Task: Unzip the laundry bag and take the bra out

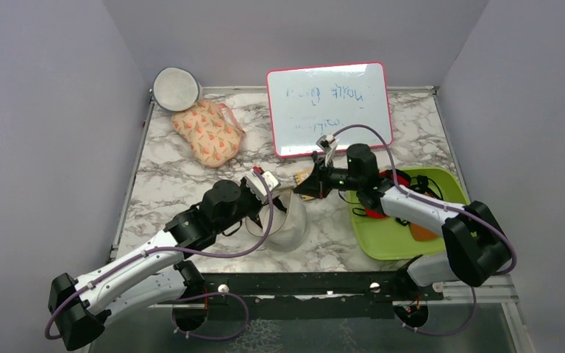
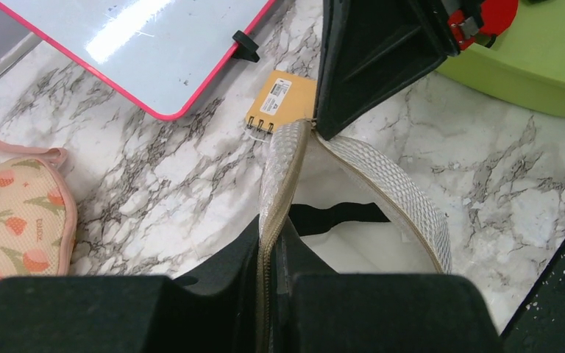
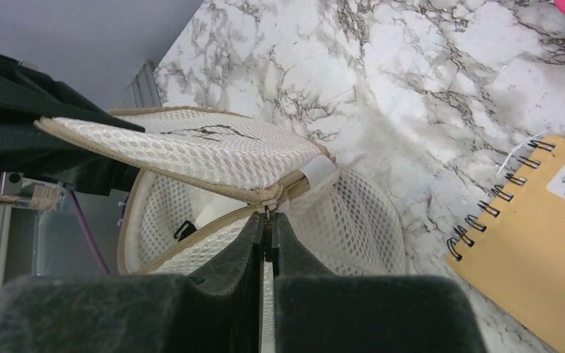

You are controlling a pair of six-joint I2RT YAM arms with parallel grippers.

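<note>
Claws: two; left claw clamped on zipper edge of the one laundry bag, right claw clamped on its zipper end. One notepad nearby.

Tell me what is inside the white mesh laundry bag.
Through the unzipped gap of the white mesh round laundry bag, a black strap lies across white fabric. The rest is covered by the bag's mesh sides, so nothing more can be made out.

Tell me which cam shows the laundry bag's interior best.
Left wrist: looks straight into the open laundry bag, white fabric and a black strap visible inside. Right wrist sees the gap obliquely; top external shows only its pale outside.
</note>
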